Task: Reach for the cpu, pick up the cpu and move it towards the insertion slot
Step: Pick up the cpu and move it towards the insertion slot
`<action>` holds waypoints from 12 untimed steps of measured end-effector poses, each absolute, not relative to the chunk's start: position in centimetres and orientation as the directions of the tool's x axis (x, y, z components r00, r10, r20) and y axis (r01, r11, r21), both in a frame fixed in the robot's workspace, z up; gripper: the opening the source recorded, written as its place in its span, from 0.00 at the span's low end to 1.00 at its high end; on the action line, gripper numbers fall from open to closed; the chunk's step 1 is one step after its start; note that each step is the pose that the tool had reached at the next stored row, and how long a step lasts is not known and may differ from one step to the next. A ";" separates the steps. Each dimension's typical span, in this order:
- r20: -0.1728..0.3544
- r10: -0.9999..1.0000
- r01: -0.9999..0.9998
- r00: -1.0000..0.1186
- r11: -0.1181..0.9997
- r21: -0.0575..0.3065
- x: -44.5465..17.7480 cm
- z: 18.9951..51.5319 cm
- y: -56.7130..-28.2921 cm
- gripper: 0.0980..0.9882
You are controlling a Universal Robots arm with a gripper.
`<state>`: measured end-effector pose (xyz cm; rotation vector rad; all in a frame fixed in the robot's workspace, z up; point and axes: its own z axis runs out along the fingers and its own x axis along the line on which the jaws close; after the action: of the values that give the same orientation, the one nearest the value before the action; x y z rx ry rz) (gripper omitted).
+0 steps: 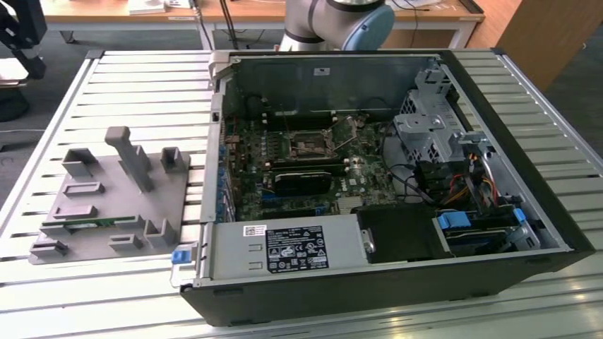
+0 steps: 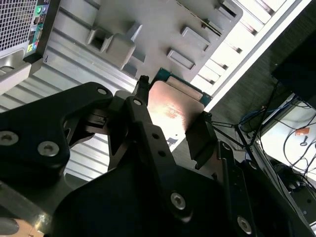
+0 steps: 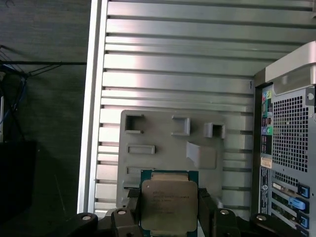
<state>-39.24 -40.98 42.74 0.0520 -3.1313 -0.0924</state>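
Clearly the pick-up is done: the end effector [image 3: 169, 217] is clamped on the cpu [image 3: 169, 202], with a finger on each opposite edge. The chip hangs above the grey tray [image 3: 163, 143], clear of its recesses, over the slatted bench [image 3: 173, 64]. By my reading, the carry is the step in hand. The insertion slot [image 1: 309, 145] lies well apart from the tray, inside the open computer case [image 1: 396, 293] just beside it. That calls for a level chip, a steady grip and clearance over the case wall nearest the tray.
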 end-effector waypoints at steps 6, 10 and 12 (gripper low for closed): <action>0.007 -0.033 -0.033 -0.999 0.998 0.059 -38.6 42.7 -41.0 0.50; 0.006 -0.033 -0.033 -0.999 0.998 0.059 -38.3 42.7 -41.0 0.50; 0.006 -0.033 -0.033 -0.999 0.998 0.059 -38.1 42.7 -41.0 0.50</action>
<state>-38.06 -40.98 42.70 0.0519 -3.1324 -0.0925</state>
